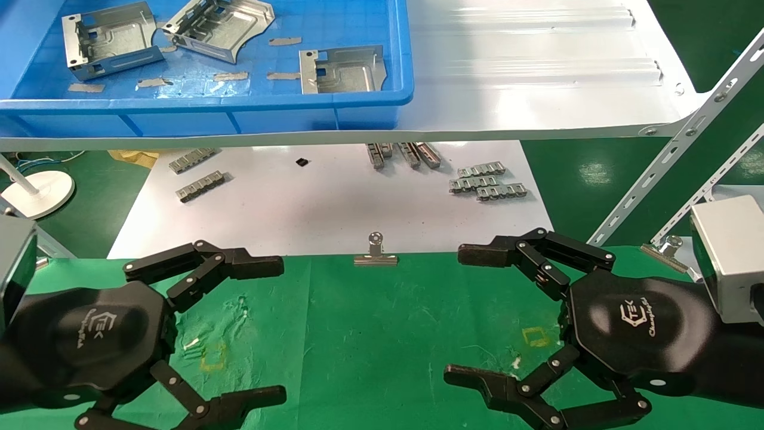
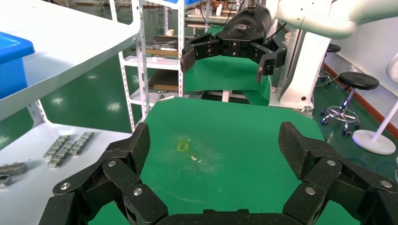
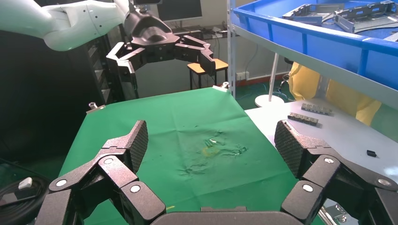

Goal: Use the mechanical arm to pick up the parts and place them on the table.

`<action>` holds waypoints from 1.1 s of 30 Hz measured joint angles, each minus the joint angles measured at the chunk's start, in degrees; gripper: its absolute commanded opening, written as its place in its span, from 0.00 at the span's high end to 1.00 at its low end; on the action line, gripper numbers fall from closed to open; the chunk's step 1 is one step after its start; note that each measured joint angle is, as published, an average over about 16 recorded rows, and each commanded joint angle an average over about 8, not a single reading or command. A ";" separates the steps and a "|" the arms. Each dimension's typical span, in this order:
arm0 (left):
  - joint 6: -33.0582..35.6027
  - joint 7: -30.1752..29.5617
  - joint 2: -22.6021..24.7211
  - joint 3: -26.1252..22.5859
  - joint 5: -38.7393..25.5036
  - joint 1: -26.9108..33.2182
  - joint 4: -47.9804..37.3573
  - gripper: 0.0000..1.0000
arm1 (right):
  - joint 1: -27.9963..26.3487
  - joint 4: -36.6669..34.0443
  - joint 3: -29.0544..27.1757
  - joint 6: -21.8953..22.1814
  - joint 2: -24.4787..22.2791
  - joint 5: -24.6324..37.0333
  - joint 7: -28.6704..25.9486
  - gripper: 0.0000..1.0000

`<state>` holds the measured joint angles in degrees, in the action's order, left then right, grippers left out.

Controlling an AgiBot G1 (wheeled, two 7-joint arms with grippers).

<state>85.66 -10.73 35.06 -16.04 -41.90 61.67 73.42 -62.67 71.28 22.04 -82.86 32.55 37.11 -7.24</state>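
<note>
Three shiny silver parts lie in a blue bin (image 1: 209,103) on the upper shelf: one at the left (image 1: 110,39), one in the middle (image 1: 218,27), one at the right (image 1: 343,70). Two of them also show in the right wrist view (image 3: 319,11). My left gripper (image 1: 271,331) hovers open and empty over the left side of the green cloth table (image 1: 370,334), well below the bin. In its own view (image 2: 217,150) only cloth lies between the fingers. My right gripper (image 1: 465,315) is open and empty over the right side, facing the left one.
A glossy white shelf board (image 1: 537,77) overhangs the far edge. Beneath it a white sheet holds grey linked strips (image 1: 486,182) and a small black chip (image 1: 302,162). A binder clip (image 1: 375,254) sits at the cloth's far edge. Slotted metal struts (image 1: 674,149) rise at right.
</note>
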 measured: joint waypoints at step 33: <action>0.00 0.00 0.00 0.00 0.00 0.00 0.00 0.00 | 0.00 0.00 0.00 0.00 0.00 0.00 0.00 1.00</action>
<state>85.66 -10.73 35.06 -16.04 -41.90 61.67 73.42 -62.67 71.28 22.04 -82.86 32.55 37.11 -7.24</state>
